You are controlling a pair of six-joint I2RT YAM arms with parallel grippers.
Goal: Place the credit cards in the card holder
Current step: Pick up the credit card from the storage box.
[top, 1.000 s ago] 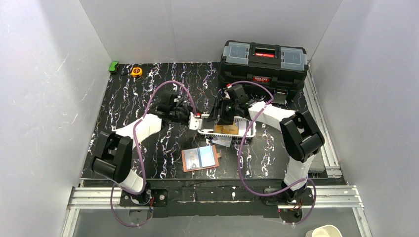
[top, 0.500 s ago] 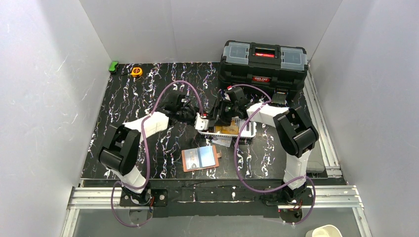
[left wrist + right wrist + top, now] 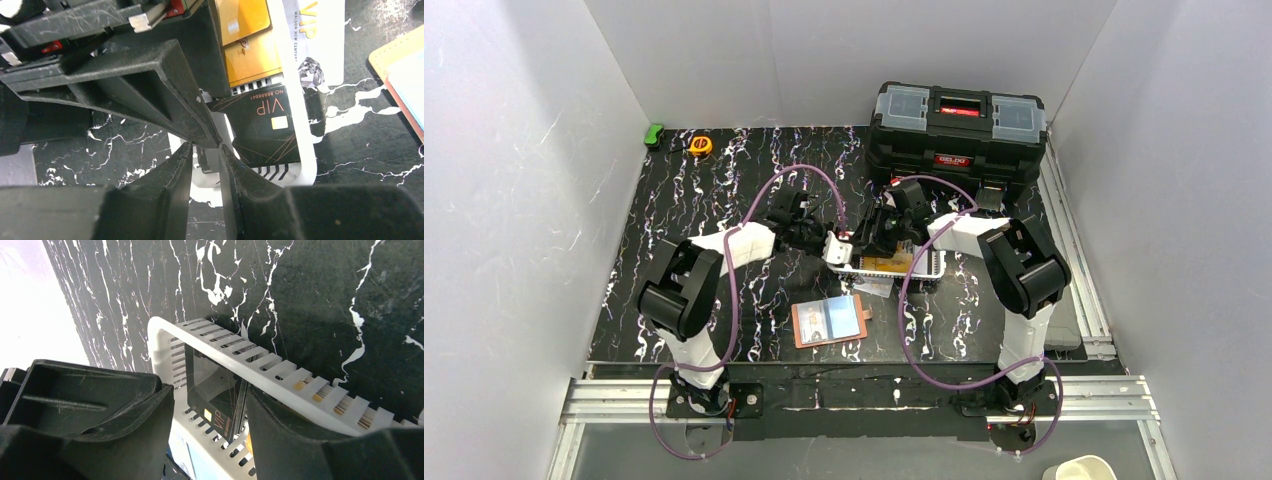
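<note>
Top external: you are working the pick-up step. Both arms are meeting at the 9 o'clock end of the white basket (image 3: 932, 270), and the card holder (image 3: 829, 320) is lying open on the table at the basket's 6 o'clock, apart from it, with something light blue showing inside.

The credit cards are mostly sitting in the basket. The black card (image 3: 220, 405) is leaning up at the 9 o'clock end, the orange cards (image 3: 250, 55) are lying flat beyond it, and a pale card (image 3: 320, 35) is poking out past the rim.

Your left gripper (image 3: 204, 156) is showing only a narrow gap, with the basket's end wall running through it. It looks like a pinch steadying the basket. Your right gripper (image 3: 210, 412) is hanging open, one finger on each side of the black card, with daylight showing on both sides, so it is not gripping anything yet.

Next move, as I judge it, is to bring the right fingers in on the black card and lift it clear of the slotted wall while the left is pinning the basket. Then carry it to 6 o'clock and feed it edge-on into a slot. Nothing is holding the holder, so it is probably going to slide when pushed.
</note>
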